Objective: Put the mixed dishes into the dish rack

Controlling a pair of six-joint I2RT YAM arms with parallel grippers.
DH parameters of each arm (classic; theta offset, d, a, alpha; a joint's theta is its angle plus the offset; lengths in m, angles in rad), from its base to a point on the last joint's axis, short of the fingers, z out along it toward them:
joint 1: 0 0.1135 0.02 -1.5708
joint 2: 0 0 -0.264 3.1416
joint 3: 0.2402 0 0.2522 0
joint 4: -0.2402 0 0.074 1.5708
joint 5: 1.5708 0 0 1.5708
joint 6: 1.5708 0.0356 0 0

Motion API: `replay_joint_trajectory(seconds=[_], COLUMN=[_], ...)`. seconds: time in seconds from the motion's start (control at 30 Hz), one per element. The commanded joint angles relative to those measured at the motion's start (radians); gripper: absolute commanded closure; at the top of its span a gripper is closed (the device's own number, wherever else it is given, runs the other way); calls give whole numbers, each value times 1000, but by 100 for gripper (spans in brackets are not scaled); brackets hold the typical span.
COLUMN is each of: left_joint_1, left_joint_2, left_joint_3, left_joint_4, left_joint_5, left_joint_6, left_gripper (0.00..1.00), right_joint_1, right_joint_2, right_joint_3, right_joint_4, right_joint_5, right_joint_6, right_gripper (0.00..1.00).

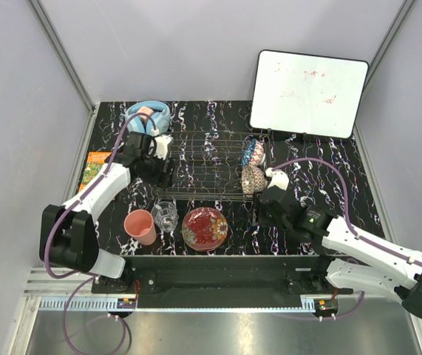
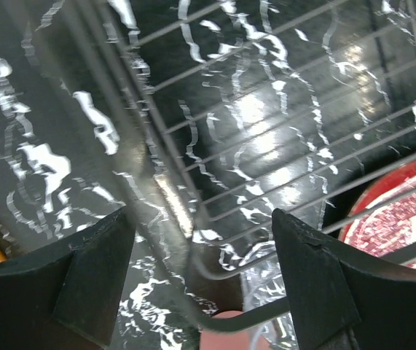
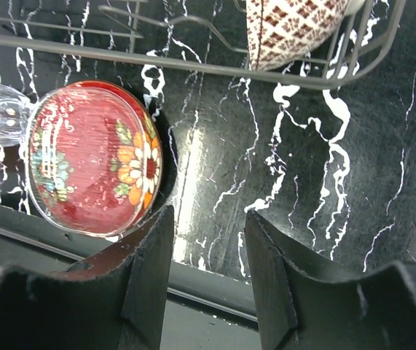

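Note:
The dish rack (image 1: 203,166) lies mid-table, holding the blue patterned bowl (image 1: 253,151) and the cream lattice bowl (image 1: 253,179) at its right end. In front of it stand the pink cup (image 1: 140,226), the glass tumbler (image 1: 165,215) and the red floral plate (image 1: 205,228). My left gripper (image 1: 164,176) hangs open over the rack's near-left corner; the rack wire (image 2: 266,168) runs between its jaws (image 2: 200,277), untouched. My right gripper (image 3: 208,273) is open and empty, just right of the plate (image 3: 95,157) and in front of the cream bowl (image 3: 295,29).
A white whiteboard (image 1: 308,92) leans at the back right. Blue headphones (image 1: 149,116) lie behind the rack's left end. An orange packet (image 1: 96,166) sits at the table's left edge. The table's front edge (image 3: 215,281) is close under the right gripper.

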Motion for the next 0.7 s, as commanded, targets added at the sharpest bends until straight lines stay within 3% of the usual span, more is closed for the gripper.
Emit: replay_joint_trajectory(seconds=[0.0, 0.43, 0.67], left_joint_1=[-36, -111, -96], left_joint_2=[16, -9, -84], left_joint_3=[58, 78, 69], left_joint_4=[16, -49, -73], left_joint_5=[28, 113, -49], left_joint_6=[-8, 3, 61], left_gripper=[23, 24, 21], right_joint_1=[5, 5, 7], right_joint_2=[-30, 20, 150], right_joint_3=[-21, -16, 16], right_joint_4=[18, 24, 139], right_joint_5=[10, -5, -152], right_joint_6=[15, -13, -76], right_gripper=[48, 49, 55])
